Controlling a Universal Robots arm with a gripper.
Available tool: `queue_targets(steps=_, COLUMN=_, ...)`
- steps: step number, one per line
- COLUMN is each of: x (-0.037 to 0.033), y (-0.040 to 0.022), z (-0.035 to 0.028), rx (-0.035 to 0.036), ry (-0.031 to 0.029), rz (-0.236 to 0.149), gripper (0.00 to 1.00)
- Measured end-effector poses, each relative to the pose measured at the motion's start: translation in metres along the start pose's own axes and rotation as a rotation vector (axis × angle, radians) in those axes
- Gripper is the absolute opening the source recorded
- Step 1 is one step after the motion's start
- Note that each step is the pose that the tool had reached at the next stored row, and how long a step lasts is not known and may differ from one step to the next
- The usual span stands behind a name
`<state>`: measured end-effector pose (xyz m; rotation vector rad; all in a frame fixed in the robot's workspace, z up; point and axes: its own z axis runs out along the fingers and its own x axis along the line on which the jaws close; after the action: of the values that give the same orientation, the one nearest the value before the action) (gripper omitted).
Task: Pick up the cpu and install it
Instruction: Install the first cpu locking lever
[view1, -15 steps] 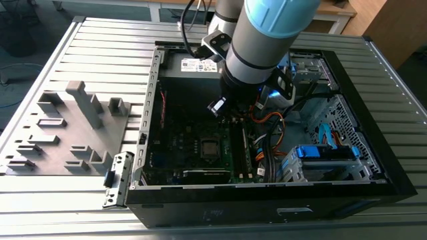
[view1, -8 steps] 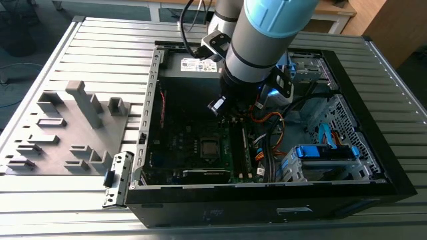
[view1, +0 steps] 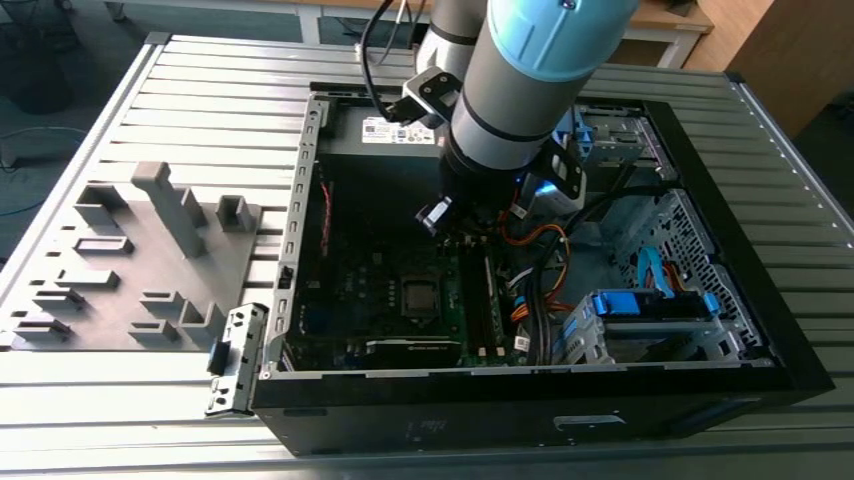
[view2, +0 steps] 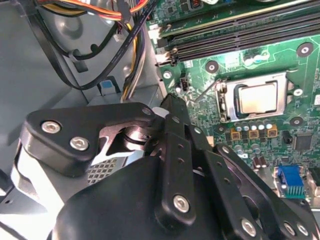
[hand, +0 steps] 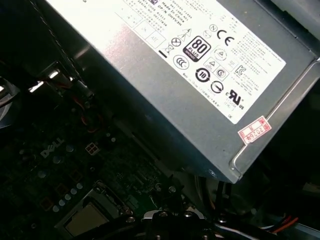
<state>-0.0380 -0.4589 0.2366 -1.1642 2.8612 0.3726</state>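
Counter (view1: 187, 110): ribbed grey metal slats, carrying everything here.
Computer case (view1: 534, 415): open, black, lying flat on the counter, directly beneath the jaws.
Fixture tray (view1: 127, 265): grey moulded block with upright holders, on the counter, well apart from the jaws, beside the case.

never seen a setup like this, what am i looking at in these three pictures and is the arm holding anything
This is a robot arm working over an open computer case that lies on a slatted metal table. The exterior view comes from a camera off the arm and takes in the whole scene. Both wrist views come from cameras riding on the arm, looking into the case.

The arm ends in a black claw. In the second wrist view, past the claw, lies the green motherboard with the cpu, a small silver square, already lying in its socket. The first wrist view shows the grey power supply box. On the exterior view's left, a grey parts holder rests on the table.

The claw holds nothing.
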Motion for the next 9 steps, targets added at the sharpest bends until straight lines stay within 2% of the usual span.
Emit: queue_targets(steps=9, x=0.0020, y=-0.0017, z=-0.0004, rx=0.0095, ry=0.0097, rz=-0.001, gripper=0.11)
